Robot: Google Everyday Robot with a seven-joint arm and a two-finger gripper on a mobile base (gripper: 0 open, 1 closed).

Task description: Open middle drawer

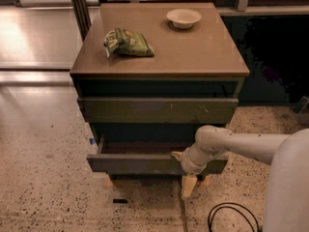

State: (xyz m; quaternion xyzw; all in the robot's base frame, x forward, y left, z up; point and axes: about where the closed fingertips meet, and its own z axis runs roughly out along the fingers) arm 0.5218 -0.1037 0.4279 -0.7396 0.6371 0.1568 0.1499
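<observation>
On the cabinet (193,57) top, a green snack bag (128,42) is seen at the left and a pale bowl (183,17) at the back right. Below the cabinet's scratched front (154,109), the middle drawer (135,163) stands pulled out. The gripper (185,170) is placed against the right part of the drawer's front; it is open, not closed on anything.

One arm stretched low to the left, gripper at its tip.

The pale arm (244,146) runs leftward from the robot's rounded body (289,187) at the lower right, bends at a bulbous wrist (208,140) and turns downward, putting the gripper (186,172) low and just right of centre, pointing toward the floor.
</observation>
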